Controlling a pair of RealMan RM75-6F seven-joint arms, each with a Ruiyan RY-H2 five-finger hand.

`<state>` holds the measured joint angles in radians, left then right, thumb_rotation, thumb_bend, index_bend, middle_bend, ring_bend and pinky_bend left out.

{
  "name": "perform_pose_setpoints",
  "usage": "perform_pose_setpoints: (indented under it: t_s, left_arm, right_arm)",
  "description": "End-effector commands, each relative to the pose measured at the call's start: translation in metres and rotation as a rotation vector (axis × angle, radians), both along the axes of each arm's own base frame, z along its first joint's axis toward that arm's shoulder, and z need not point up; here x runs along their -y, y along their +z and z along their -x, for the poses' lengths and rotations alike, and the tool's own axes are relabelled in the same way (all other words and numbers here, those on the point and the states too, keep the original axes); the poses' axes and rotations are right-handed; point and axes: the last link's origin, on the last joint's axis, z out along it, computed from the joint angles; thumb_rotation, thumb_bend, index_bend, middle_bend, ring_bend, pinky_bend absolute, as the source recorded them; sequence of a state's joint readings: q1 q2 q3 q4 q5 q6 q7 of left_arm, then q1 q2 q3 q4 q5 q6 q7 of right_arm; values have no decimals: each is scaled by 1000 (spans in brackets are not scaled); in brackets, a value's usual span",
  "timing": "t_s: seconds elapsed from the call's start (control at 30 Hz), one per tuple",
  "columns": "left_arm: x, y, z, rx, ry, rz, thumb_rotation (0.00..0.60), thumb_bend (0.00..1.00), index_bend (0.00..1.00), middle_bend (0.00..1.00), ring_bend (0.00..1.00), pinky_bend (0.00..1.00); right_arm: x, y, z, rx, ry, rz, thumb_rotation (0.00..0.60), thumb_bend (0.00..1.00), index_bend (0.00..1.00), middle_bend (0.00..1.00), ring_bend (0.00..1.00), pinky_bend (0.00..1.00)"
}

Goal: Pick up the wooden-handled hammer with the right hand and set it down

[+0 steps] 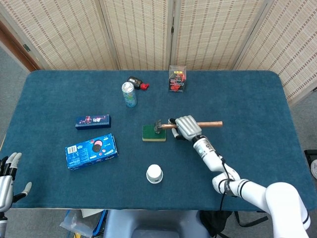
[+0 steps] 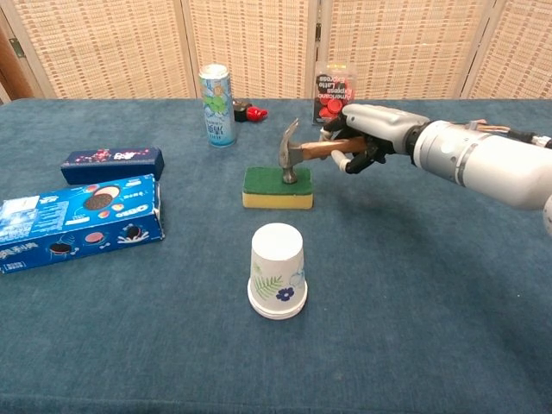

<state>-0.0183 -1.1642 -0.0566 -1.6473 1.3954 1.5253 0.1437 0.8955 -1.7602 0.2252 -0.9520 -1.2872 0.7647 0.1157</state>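
Observation:
My right hand grips the wooden handle of the hammer and holds it level in the air. Its metal head hangs over the right part of the green and yellow sponge; the chest view shows the head just at the sponge's top, and contact cannot be told. The bare handle end sticks out to the right of the hand in the head view. My left hand shows at the bottom left corner of the head view, off the table, fingers spread and holding nothing.
A white paper cup stands upside down in front of the sponge. A cookie box, a dark blue box, a can and a clear box of red items lie on the blue table.

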Motion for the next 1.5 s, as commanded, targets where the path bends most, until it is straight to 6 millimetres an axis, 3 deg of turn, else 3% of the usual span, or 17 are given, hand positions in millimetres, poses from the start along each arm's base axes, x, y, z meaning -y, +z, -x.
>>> perform_pose_setpoints:
  t_s: [0.03,0.4,0.87,1.1,1.5]
  left_arm:
    - [1,0,1,0,2,0,600,278,0,0,0,0]
    - [-2,-2,-5,0,-17,5,600,278,0,0,0,0]
    - [0,-3,0,5,-2,6,600,277,0,0,0,0]
    - [0,-3,-2,14,-16,1,600,278,0,0,0,0]
    - [-2,-4,-9,18,-42,6,600,278,0,0,0,0]
  right_arm:
    - [0,1,-1,4,10,8,600,660,716,819,678,753]
    - [1,25,0,79,22,71,600,659,716,819,678,753]
    - [-4,1,3,2,32,23,600,660,716,819,677,753]
    - [-3,24,2,71,49,98,600,660,716,819,678,753]
    - [3,60,51,37,-60,197,600,658,716,811,677,753]
